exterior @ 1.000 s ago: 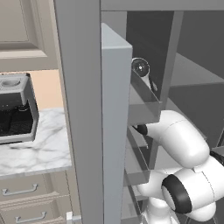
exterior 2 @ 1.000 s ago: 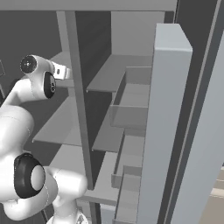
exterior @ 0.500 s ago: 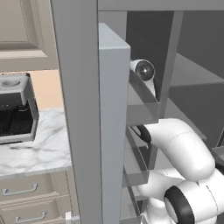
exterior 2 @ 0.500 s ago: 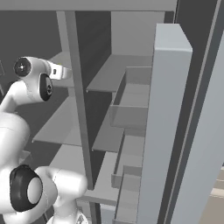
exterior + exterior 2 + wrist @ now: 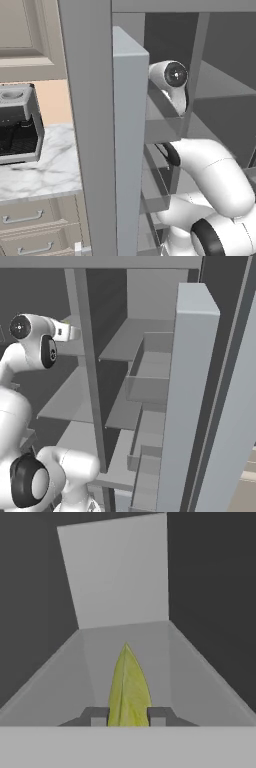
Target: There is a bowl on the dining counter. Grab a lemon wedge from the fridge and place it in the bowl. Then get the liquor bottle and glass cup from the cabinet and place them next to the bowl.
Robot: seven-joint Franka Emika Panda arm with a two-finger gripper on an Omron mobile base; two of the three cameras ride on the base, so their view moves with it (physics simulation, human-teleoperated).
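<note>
**Lemon wedge clamped inside the fridge; carry-out pending**

My gripper [image 5: 129, 716] is closed on the lemon wedge [image 5: 129, 687]. The hand view shows a dark finger tip pressed against each flank of the wedge, its pointed end reaching forward between them. The grip sits at the wedge's broad end, which I judge the sounder hold on so small and tapered a piece.

The wedge is in the fridge [image 5: 127, 100], over a grey inner shelf [image 5: 125, 642] with a pale back panel beyond. I cannot tell whether it touches the shelf or hangs clear of it.

From the base cameras, my arm reaches in past the open door [image 5: 192, 381], wrist high among the upper shelves, and a speck of yellow shows at the hand in the right base view. A dark appliance [image 5: 17, 125] stands on the marble worktop [image 5: 40, 172] beside the fridge.

Judgement: the first step is under way, and the wedge is not yet in the bowl. The withdrawal must clear the door edge and shelf fronts.
</note>
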